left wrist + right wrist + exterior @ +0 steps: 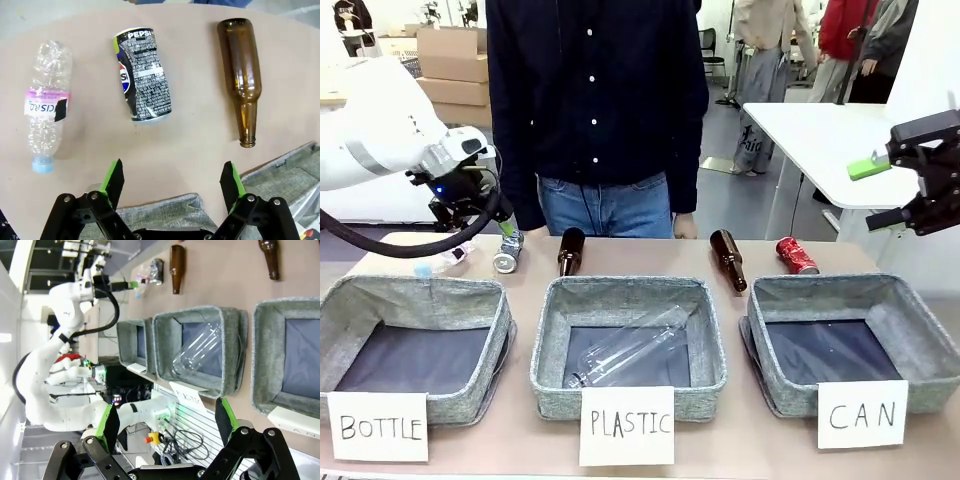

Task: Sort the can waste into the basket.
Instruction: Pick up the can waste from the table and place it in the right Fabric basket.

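The silver-grey crushed can point(508, 252) point(145, 75) with dark Pepsi print lies at the table's far left. My left gripper point(496, 222) point(172, 175) hangs open just above and short of it, with nothing between its fingers. At the far right lies the shiny red crushed can point(797, 255), just behind the grey basket point(840, 288) point(260, 355) carded "CAN", whose dark bottom is bare. My right gripper point(880, 192) point(166, 415) stands open, high off the table's right end, holding nothing.
Two brown glass bottles point(570, 250) point(728, 260) and a clear plastic bottle point(445, 260) lie along the far edge. The "PLASTIC" basket point(625, 288) holds a clear bottle point(630, 345); the "BOTTLE" basket point(415, 290) sits at the left. A person point(595, 100) stands at the far side.
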Tool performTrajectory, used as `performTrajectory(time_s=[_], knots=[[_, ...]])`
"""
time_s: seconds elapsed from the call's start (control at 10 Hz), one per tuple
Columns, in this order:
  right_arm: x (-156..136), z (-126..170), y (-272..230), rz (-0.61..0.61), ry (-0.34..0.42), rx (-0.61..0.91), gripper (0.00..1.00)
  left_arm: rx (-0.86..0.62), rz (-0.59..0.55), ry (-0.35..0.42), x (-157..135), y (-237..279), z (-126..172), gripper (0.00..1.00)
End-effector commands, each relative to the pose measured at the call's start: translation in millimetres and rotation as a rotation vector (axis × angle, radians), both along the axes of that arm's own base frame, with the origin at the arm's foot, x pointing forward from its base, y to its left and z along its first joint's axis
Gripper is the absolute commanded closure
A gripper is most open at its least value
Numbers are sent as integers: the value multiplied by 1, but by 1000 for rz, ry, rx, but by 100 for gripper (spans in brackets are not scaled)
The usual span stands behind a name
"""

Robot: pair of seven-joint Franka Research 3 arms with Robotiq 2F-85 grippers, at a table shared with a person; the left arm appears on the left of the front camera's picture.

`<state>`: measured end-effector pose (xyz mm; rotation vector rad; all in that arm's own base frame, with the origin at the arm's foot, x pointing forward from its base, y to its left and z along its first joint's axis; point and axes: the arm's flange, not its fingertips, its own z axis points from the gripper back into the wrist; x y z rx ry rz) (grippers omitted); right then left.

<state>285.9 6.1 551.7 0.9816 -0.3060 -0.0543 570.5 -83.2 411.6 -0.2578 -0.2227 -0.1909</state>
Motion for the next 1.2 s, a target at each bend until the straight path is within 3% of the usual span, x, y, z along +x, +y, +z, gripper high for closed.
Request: performTrajectory(time_s=[0.0,0.3,0.7,0.9,1.0,1.1], knots=[[-1,1,1,7,-9,14,0,54,132,-120,24,-4,-21,0],[-1,1,1,7,-9,14,0,40,160,-173,56,-19,-50,0],[-1,1,1,7,-9,14,0,127,181,-62,76,-22,-88,0],[-1,1,1,7,-9,14,0,102,169,-47,76,-23,-100,0],[-1,1,1,7,-9,14,0,104,170,-59,76,-22,-100,59],[-1,1,1,7,-9,14,0,99,165,-65,76,-21,-99,58]])
